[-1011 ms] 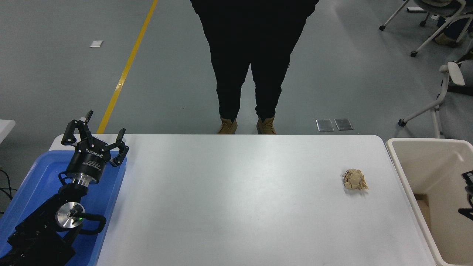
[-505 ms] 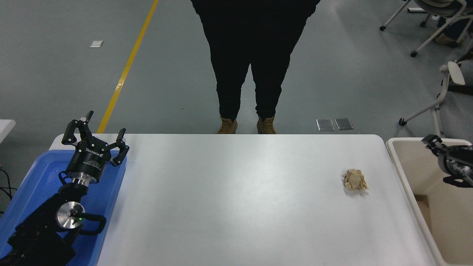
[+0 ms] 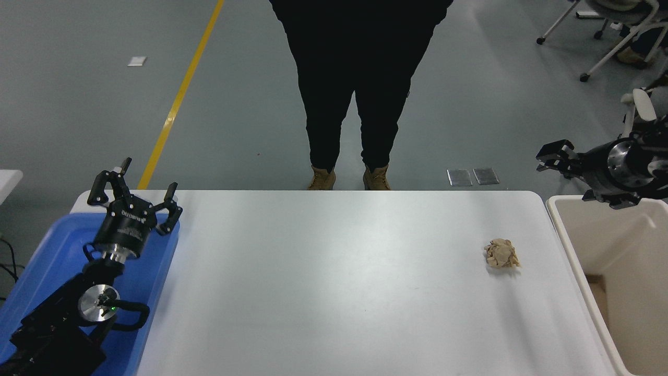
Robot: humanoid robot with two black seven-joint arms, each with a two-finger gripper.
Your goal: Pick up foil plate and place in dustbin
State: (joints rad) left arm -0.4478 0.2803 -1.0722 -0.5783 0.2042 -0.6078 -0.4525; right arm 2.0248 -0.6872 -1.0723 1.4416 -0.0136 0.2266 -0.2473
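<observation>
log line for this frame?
right tool: above dustbin rim, nothing held | left tool: parked over blue tray | foil plate: unseen

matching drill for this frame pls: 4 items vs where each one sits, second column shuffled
Items:
1. paper ball
2. dustbin
3. blue tray
4. right tool

Places:
A. under the parked left arm, at the table's left end
B. in the air above the dustbin's far rim, holding nothing
C. on the table top, near its right end
D. off the table's right edge

Pairs: 1-C, 2-D, 3-A, 4-B
</observation>
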